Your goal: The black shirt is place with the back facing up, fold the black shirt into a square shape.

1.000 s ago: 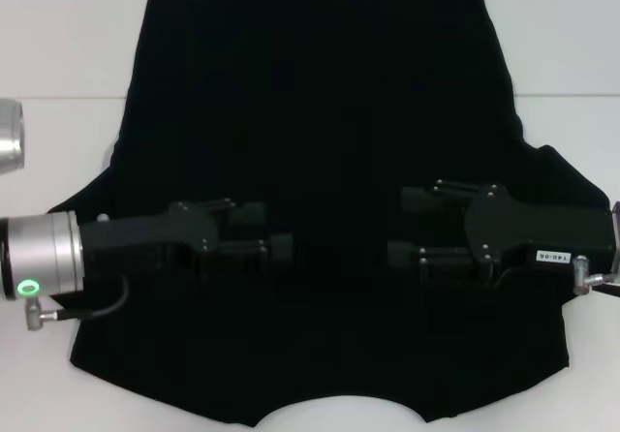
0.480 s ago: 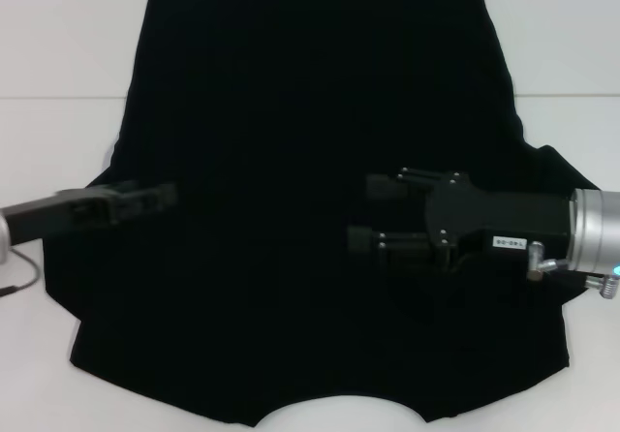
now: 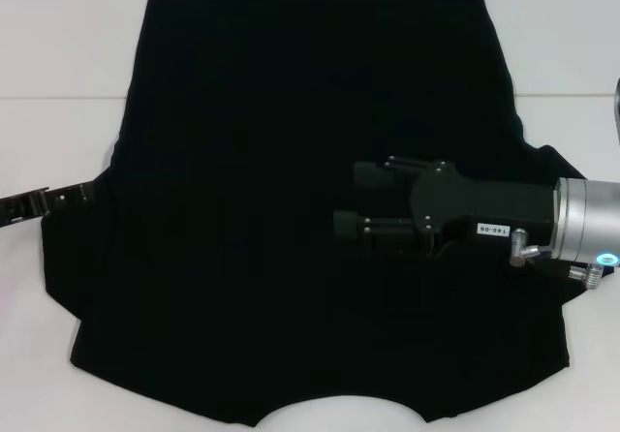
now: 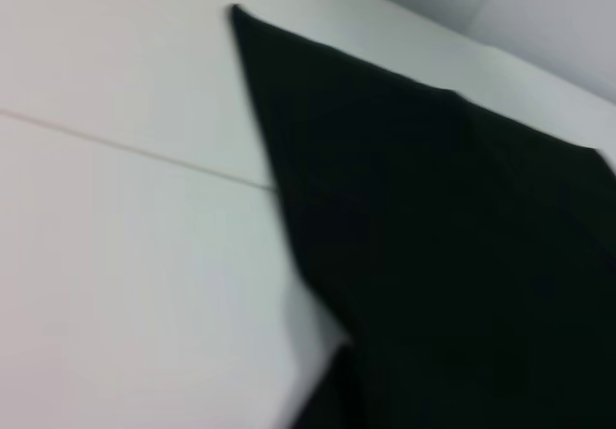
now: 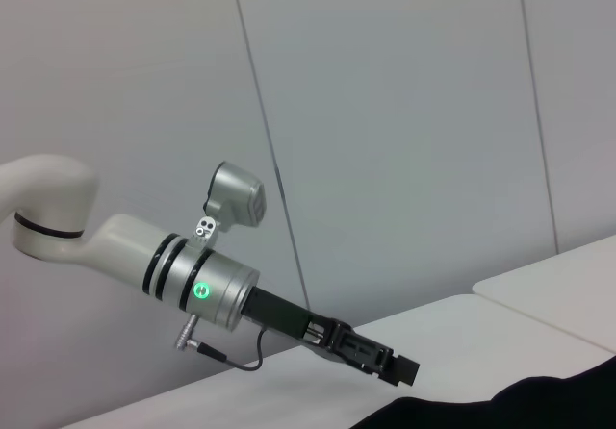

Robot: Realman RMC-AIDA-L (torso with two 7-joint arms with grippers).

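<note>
The black shirt point(image 3: 291, 112) lies spread flat on the white table point(image 3: 58, 45), with its curved neckline at the near edge. My right gripper point(image 3: 347, 198) hovers over the shirt's right-middle, pointing left. Its two fingers are apart and hold nothing. My left gripper point(image 3: 82, 193) reaches in edge-on at the shirt's left sleeve edge. The left wrist view shows the shirt's edge point(image 4: 433, 237) on the table. The right wrist view shows the left gripper point(image 5: 385, 362) above the shirt point(image 5: 520, 405).
A seam line crosses the white table point(image 3: 572, 96) behind the sleeves. Bare table lies on both sides of the shirt. A grey wall point(image 5: 404, 112) stands beyond the table.
My left gripper has pulled back left from the shirt's middle to its left edge. My right gripper has moved left toward the shirt's middle.
</note>
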